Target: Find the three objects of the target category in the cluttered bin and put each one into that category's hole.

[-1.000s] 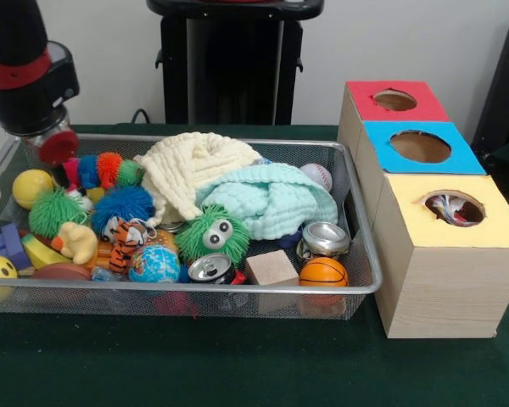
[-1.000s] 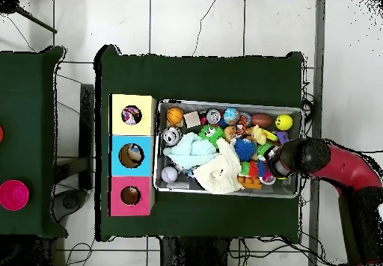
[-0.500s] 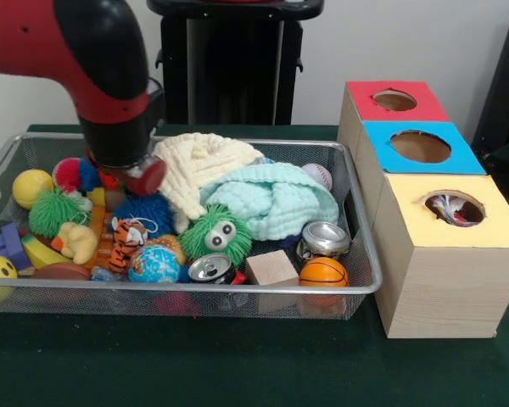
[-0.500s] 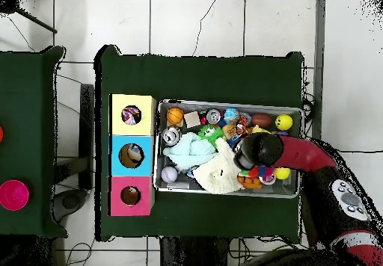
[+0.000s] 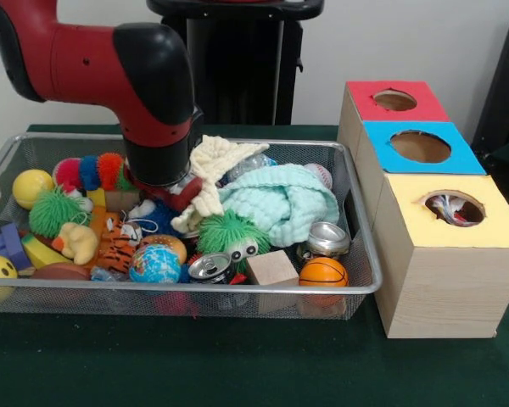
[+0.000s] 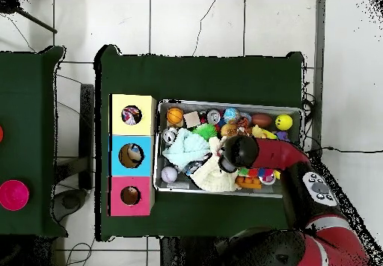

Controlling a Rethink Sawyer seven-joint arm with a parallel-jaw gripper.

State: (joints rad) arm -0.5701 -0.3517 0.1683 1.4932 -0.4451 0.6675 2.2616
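Observation:
The wire-mesh bin is full of toys; it also shows in the overhead view. My gripper is down in the bin's middle, against the left edge of the cream-yellow waffle cloth, which is bunched and raised beside it. In the overhead view my gripper sits over that cloth. Its state is hidden by the wrist. The yellow-topped box's hole holds a multicoloured rope-like thing, also seen from overhead.
A mint waffle cloth lies right of the gripper. A green fuzzy toy, two cans, a wooden block and a small basketball lie in front. Blue-topped and red-topped boxes stand behind the yellow one.
My arm has swung from the bin's left end to its middle and come down at the cream cloth. The cloth has bunched up and risen, and the green fuzzy toy has shifted.

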